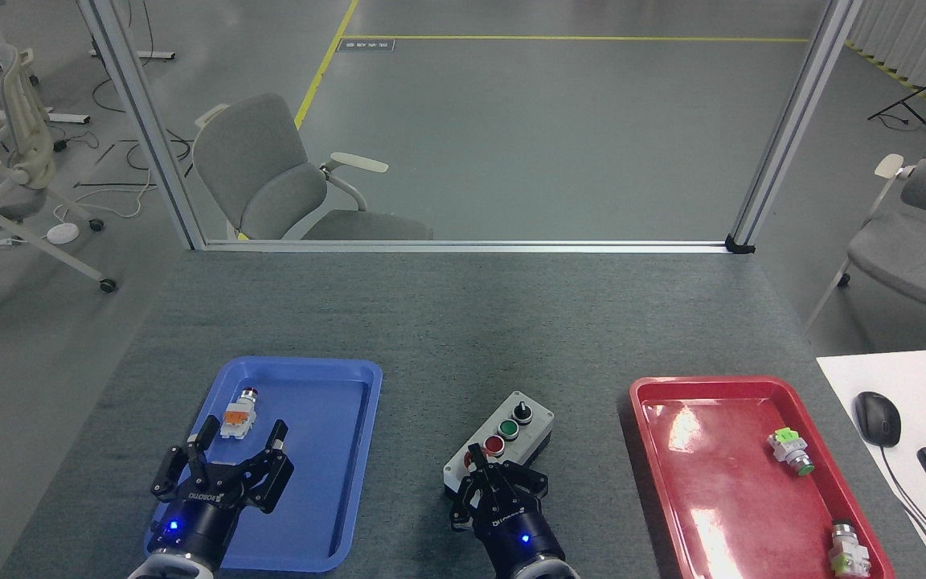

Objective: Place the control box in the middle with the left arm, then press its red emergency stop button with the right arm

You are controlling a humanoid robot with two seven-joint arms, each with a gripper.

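Though hard to confirm from above, looks like the second step, the press. Box lying askew on the bare grey worktop, between the blue tray and the red tray, so placing in the middle seems done. Left tool spread wide, holding nothing, hanging over the blue tray's near half, just short of a small orange-and-white switch part. Right tool pressed together into one point, set over the near end of the box, right where the stop button sits; only a sliver of red showing beside the fingertip. Cannot tell whether touching the cap or just above it. Small red button, green button and knob in the open beyond. Next, probably: push straight down, centred on the cap, without sliding onto the small red button just beside it and without shoving the box along the felt.
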